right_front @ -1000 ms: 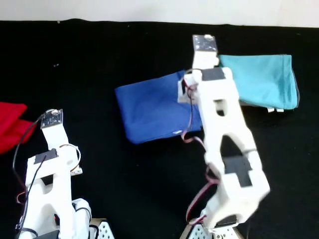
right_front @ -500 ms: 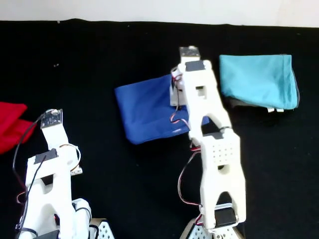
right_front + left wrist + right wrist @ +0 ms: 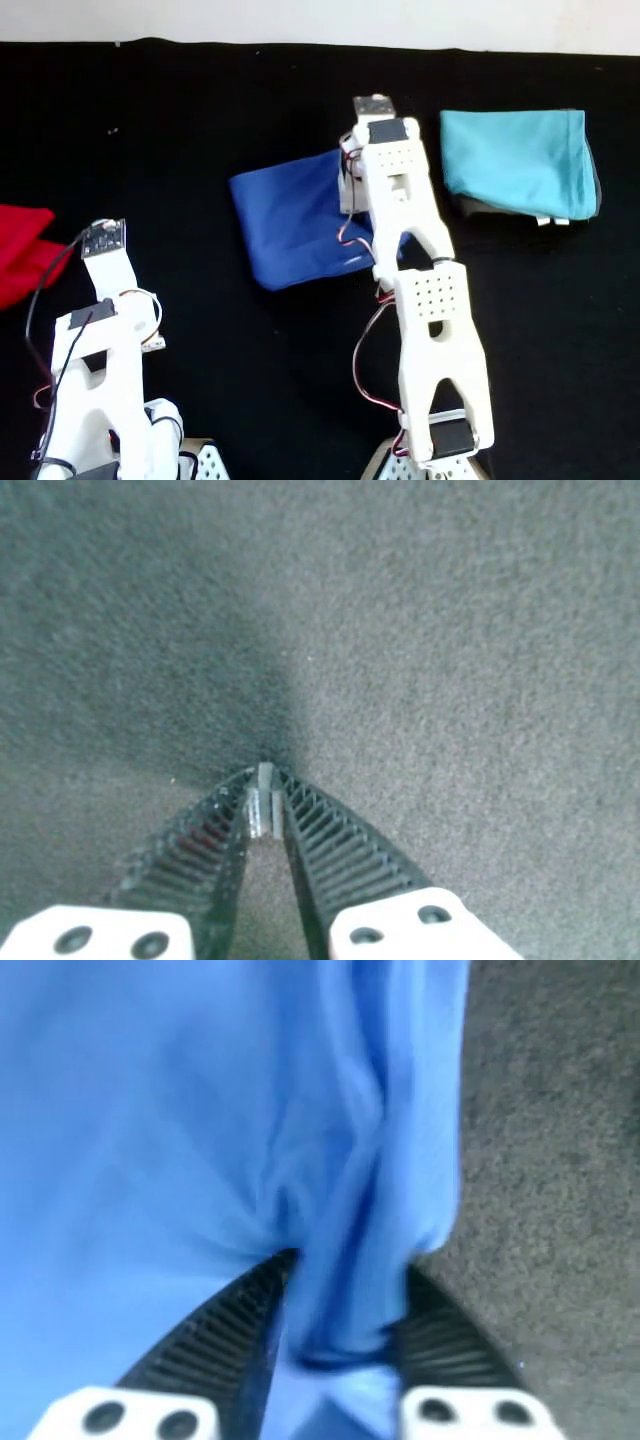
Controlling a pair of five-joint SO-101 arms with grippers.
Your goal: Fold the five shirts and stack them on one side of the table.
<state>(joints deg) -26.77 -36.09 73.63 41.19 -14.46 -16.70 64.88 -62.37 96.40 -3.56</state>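
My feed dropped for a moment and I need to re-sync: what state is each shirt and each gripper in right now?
blue shirt: folded, lying mid-table, one edge being pinched.
teal shirt: folded, lying at the far right, nothing gripping it.
red shirt: bunched, not folded, at the left edge.
left gripper: shut, empty, over bare cloth.
right gripper: closing on a bunched edge of the blue shirt.

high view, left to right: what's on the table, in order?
red shirt → left arm → blue shirt → teal shirt. The right arm is left out because it overlaps the blue shirt's right edge.
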